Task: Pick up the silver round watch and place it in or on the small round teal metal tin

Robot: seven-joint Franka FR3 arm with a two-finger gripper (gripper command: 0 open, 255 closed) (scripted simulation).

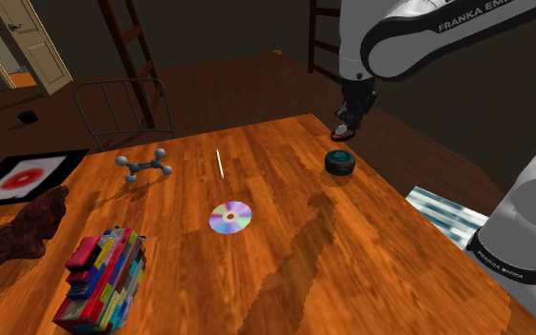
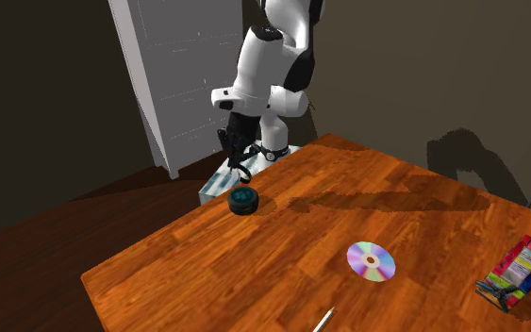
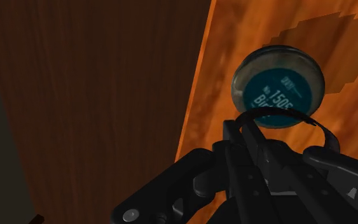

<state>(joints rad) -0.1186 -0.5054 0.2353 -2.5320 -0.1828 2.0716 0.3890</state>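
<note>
Claw: I see it [image 1: 349, 122] clamped on the watch [image 1: 342, 133], upper right of the shoulder view.
Watch: hanging in the air just above the tin [image 1: 340, 163], apart from it.
Tin: on the table [image 1: 285, 285] near its edge; teal top with white lettering faces up.

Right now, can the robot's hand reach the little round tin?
Probably yes. The gripper hangs just above the tin, close to the edge of the table, and nothing sits between them. It seems to be holding the watch.
</note>
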